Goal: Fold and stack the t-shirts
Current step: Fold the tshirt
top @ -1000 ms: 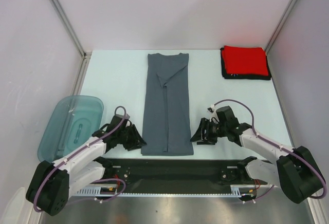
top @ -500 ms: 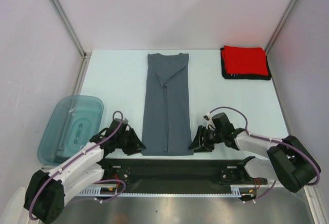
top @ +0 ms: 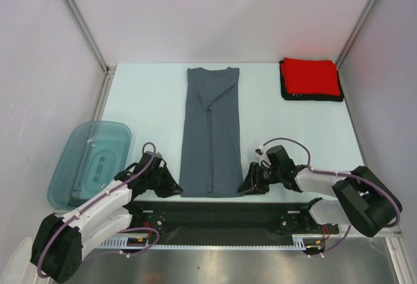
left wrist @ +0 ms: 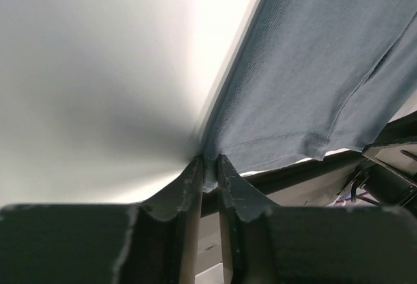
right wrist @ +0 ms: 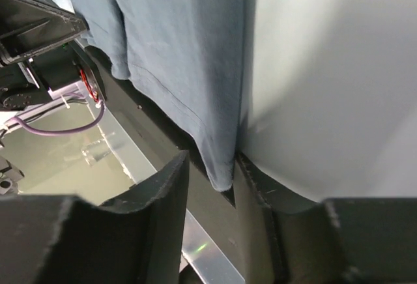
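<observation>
The slate blue-grey t-shirt point(top: 212, 134) lies as a long, narrow strip down the middle of the table point(top: 143, 101), hem at the near edge and collar at the far end. Your left gripper point(left wrist: 208, 164) has its jaws pinched together on the near-left hem corner. Your right gripper point(right wrist: 210, 167) straddles the near-right corner, jaws apart, with the cloth between them but not clamped. At far right, the red t-shirt point(top: 311, 77) sits folded on the black t-shirt point(top: 316, 97). The step in hand looks like taking both near corners for the lengthwise fold. Next, you need to close the right jaws on the hem. Then lift both corners evenly and carry them toward the collar, keeping the strip square.
</observation>
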Tool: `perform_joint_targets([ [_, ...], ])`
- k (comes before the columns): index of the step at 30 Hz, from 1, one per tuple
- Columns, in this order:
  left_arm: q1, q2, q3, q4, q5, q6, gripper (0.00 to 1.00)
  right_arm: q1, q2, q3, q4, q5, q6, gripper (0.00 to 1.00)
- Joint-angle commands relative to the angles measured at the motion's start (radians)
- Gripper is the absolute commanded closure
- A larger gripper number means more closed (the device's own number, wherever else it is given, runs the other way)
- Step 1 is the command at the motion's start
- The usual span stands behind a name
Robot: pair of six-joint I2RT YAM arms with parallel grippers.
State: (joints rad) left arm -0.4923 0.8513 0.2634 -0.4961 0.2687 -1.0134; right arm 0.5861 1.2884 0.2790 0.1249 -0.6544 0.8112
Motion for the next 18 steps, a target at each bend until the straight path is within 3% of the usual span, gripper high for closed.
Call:
perform_joint_targets([
  [1,-0.008,0.02,-0.041,-0.072,-0.037,0.019,0.8,0.008,-0.024,-0.031,0.005,0.024,0.008,0.64],
  [4,-0.008,0.014,-0.035,-0.045,-0.026,0.027,0.87,0.008,-0.021,-0.041,0.016,0.018,0.013,0.76],
  [5,-0.008,0.012,-0.032,-0.033,-0.016,0.032,0.95,0.004,-0.02,-0.043,0.028,0.016,0.011,0.8],
  [6,-0.008,0.009,-0.027,-0.018,-0.013,0.036,1.0,0.006,-0.017,-0.038,0.03,0.013,0.008,0.94],
  [7,-0.008,0.0,-0.012,-0.007,-0.016,0.045,1.0,0.004,-0.018,-0.032,0.036,0.004,0.003,1.0],
  [14,-0.009,-0.08,0.074,0.022,-0.028,0.078,1.0,-0.012,-0.098,0.051,-0.065,0.007,-0.063,1.0],
  [18,-0.009,-0.013,0.161,0.098,-0.055,0.11,1.0,-0.095,-0.077,0.132,-0.079,-0.03,-0.087,1.0],
])
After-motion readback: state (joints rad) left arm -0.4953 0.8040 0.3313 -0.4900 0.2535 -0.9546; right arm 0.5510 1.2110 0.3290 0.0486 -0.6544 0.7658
